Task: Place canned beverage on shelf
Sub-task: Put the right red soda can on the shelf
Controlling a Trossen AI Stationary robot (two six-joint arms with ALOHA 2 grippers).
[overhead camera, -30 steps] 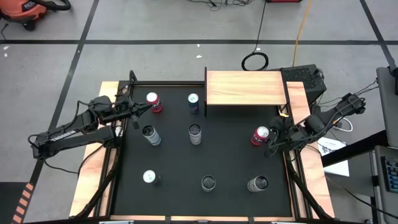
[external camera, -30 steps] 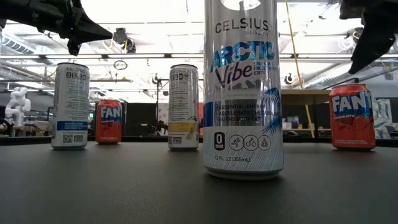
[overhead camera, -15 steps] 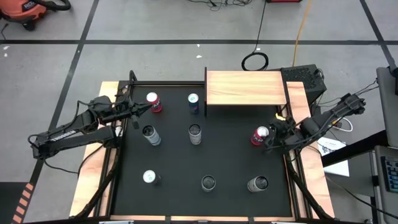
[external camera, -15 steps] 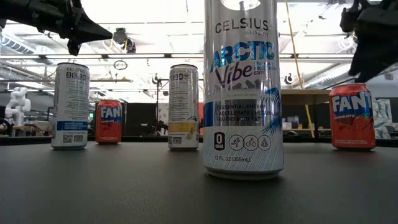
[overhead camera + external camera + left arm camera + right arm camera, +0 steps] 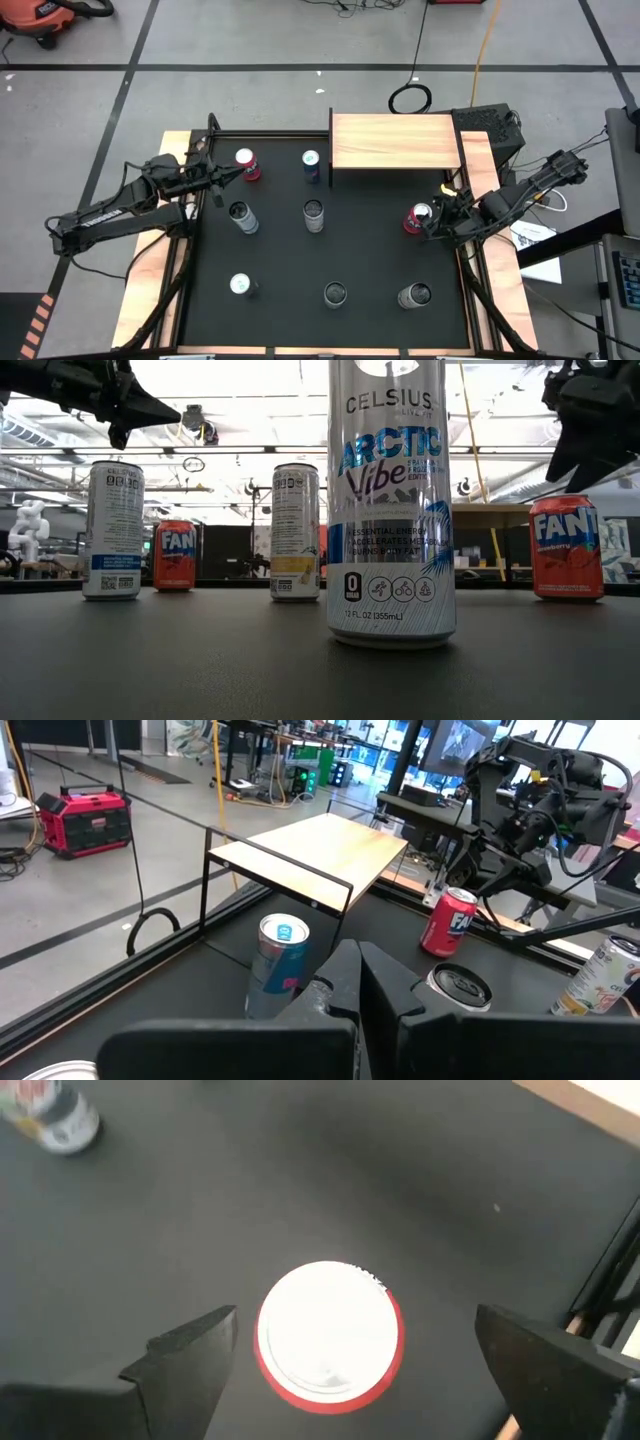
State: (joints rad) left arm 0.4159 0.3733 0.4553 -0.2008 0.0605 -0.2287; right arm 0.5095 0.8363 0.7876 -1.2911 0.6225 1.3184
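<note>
Red can (image 5: 330, 1337) sits below the wide-spread right end effector (image 5: 350, 1350) fingers.

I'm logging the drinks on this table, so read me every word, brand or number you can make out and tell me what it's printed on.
"CELSIUS", "ARCTIC Vibe", "0", "12 FL OZ (355mL)": tall silver can, nearest the low camera.
"FAN", cut off: red can.
"FAN", cut off: far red can.
Small print on the white can and the middle can: too small to read.
</note>
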